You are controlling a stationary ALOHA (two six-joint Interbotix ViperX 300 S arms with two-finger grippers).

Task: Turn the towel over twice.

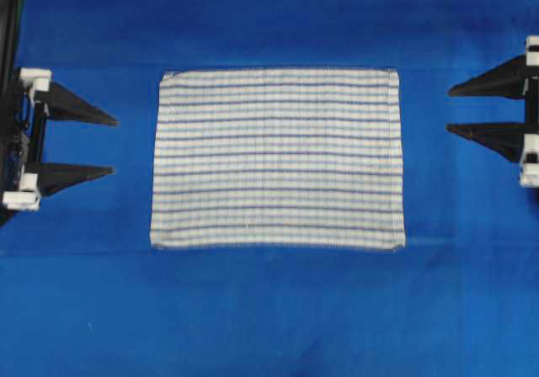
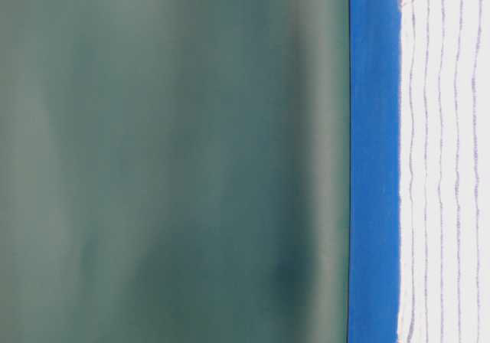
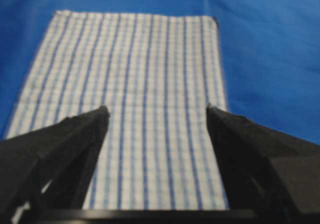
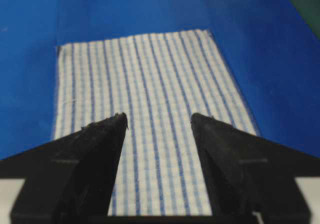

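Both grippers, left (image 1: pixel 114 147) and right (image 1: pixel 448 108), sit wide open and empty either side of the towel (image 1: pixel 276 158), which lies flat on the blue sheet (image 1: pixel 269 318).

Towel (image 1: pixel 278 158): woven cloth, matt, with a visible grid weave of thin dark and light blue threads on white; the edges are hemmed, and fine stitching shows along the borders. Its surface lies mostly smooth, with slight waviness at the near hem. Sheet (image 1: pixel 269 318): plain blue cloth, matt, smooth, marked by faint fold creases. Left gripper (image 1: pixel 114 147) and right gripper (image 1: pixel 448 109): the fingers (image 3: pixel 75 134) look like black matt plastic, slightly rough at the tips; white plastic blocks (image 1: pixel 35 78) sit at their bases. Backdrop (image 2: pixel 168 159) in the table-level view: dull grey-green, matt, blurred; its material cannot be told.
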